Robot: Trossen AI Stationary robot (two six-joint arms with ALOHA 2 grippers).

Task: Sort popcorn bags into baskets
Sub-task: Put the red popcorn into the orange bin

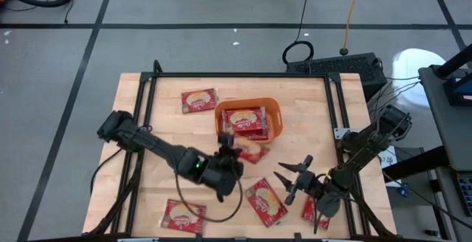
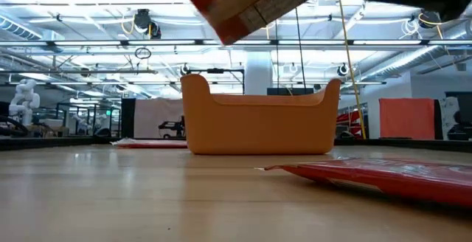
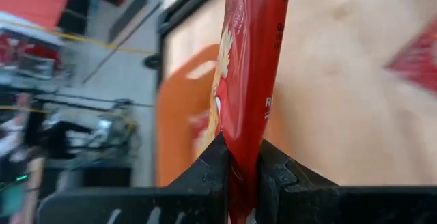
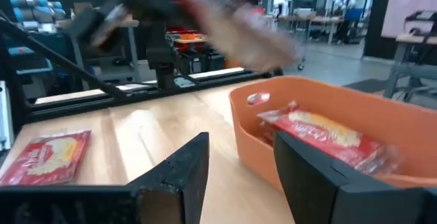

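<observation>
Popcorn bags, flat glossy red packets with a cream oval print and pale edges, lie scattered on a light wood-grain table, around an orange bin. The bin is smooth plastic, rectangular with rounded corners and a raised rim, its long side running across the table; at least one packet lies flat inside it. One bag rests just left of the bin, one near the front left edge, one at front centre with its long axis slanted, and what seems to be another partly under the right arm.

The left gripper is pinched tight on a held packet, gripping its thin sealed edge so the bag stands edge-on, long axis running straight away from the fingers. From above, this packet sits just off the bin's front rim; the low view shows it raised and tilted above the bin.

The right gripper hangs near the front right, fingers partly open and holding nothing, pointed toward the bin.
</observation>
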